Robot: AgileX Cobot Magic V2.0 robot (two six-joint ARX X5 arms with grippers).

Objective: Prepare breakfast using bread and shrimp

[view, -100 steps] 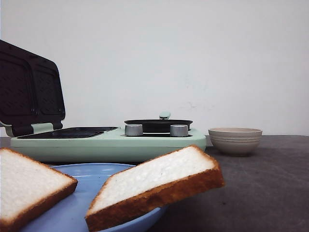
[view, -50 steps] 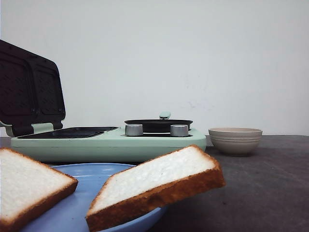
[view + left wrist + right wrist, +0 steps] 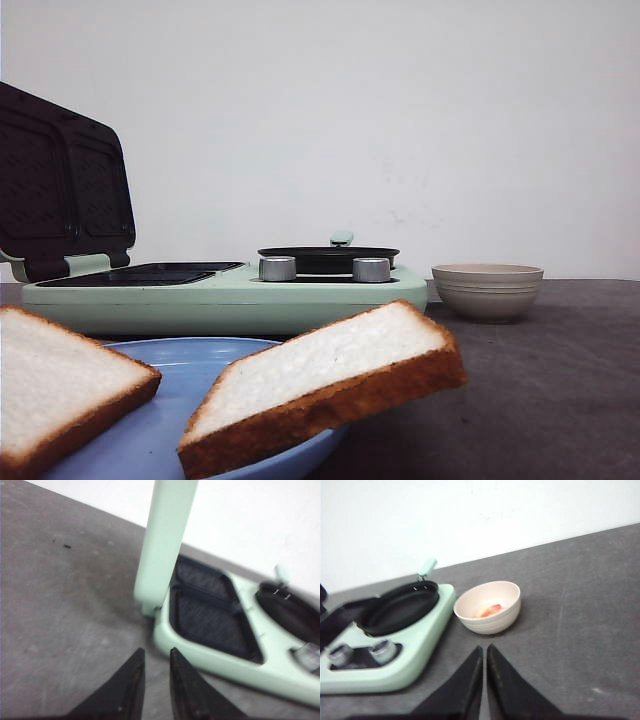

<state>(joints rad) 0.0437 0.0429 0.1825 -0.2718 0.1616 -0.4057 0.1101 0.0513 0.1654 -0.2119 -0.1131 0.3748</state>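
Golden-crusted white bread, two thick square slices, lies on the blue plate; small orange-pink shrimp sits in the beige ribbed bowl. I judge nothing begun: first a slice must go to the mint-green breakfast maker, lid raised. Left gripper hovers narrowly parted, empty; right gripper hangs nearly closed, empty, short of the bowl.

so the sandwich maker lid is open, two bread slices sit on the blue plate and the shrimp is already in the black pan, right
Not quite. The shrimp is in the beige bowl, not the black pan; the right wrist view shows the pan empty. The rest holds: the lid is open and both bread slices sit on the blue plate.
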